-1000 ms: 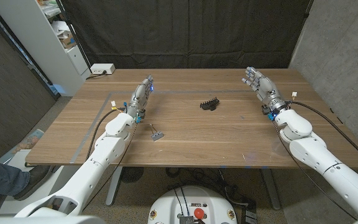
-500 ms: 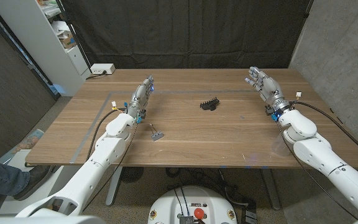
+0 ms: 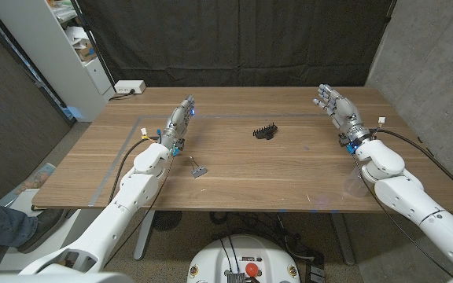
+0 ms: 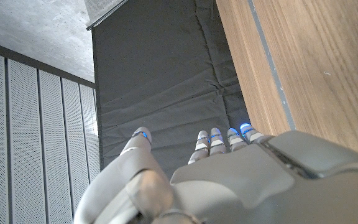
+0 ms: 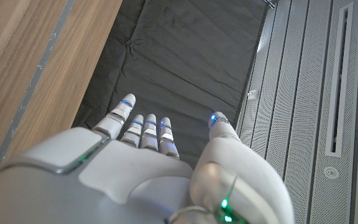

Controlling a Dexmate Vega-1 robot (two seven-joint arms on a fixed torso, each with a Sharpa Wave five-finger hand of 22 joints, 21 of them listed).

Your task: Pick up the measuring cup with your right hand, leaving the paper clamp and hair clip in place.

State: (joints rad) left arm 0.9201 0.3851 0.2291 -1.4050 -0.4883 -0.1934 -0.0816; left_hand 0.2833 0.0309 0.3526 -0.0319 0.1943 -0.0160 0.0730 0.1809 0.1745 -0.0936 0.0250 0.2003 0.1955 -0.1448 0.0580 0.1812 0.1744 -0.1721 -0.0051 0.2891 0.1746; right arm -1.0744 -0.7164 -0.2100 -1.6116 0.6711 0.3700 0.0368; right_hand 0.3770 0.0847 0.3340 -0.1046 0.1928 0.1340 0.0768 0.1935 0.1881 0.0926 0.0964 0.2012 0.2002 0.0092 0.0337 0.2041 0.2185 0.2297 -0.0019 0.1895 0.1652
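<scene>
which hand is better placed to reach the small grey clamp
Left. The clamp lies beside the left arm, close to the left hand; the right hand is across the table, past the black hair clip.

A wooden table (image 3: pixel 234 169) is standing before a black curtain (image 3: pixel 234 43) that is hanging across the back. A white shelf unit (image 3: pixel 69 47) is leaning in at the left, and a grey concrete wall (image 3: pixel 431 71) is rising at the right
</scene>
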